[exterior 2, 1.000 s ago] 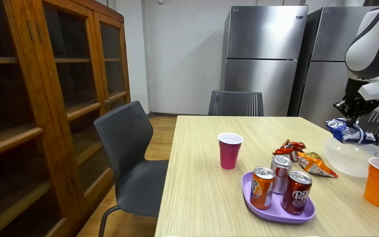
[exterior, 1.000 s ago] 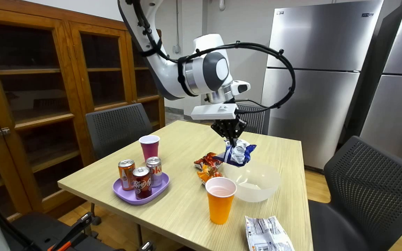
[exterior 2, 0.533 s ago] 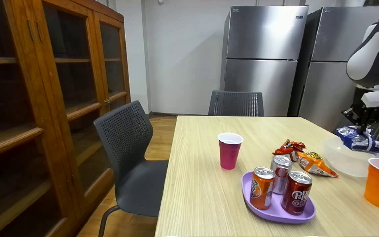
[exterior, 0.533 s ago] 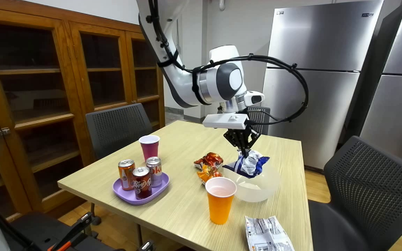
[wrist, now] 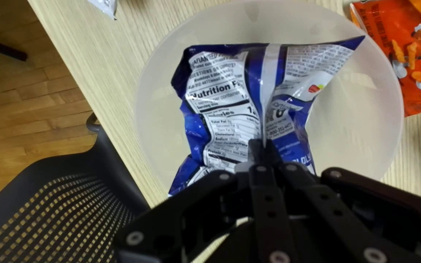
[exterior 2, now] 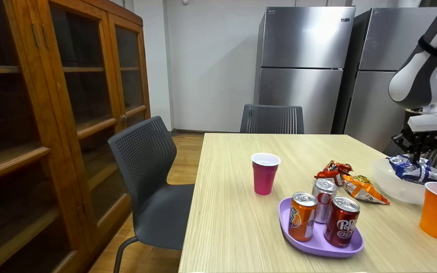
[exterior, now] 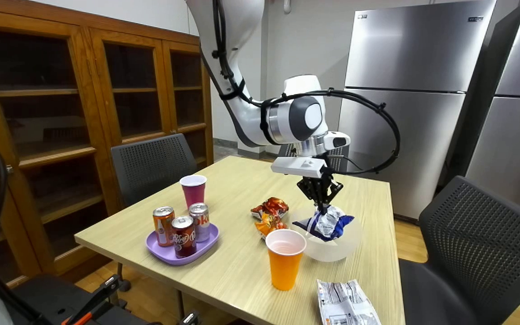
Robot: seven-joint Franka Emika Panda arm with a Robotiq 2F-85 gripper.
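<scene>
while the gripper [wrist: 263, 147] clamps a crumpled blue snack bag [wrist: 221, 106], the bag hangs at the mouth of a translucent bowl [wrist: 356, 135], an orange packet [exterior 2: 364, 188] lying just beside that bowl.

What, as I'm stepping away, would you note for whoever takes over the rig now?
Gripper: shut on the blue-and-white snack bag.
Things: that bag is over or inside the translucent bowl, contact unclear; red snack bag and orange snack bag lie near it on the table.
Done: bag gripped and at the bowl.
Left: the release, likely into the bowl.
</scene>
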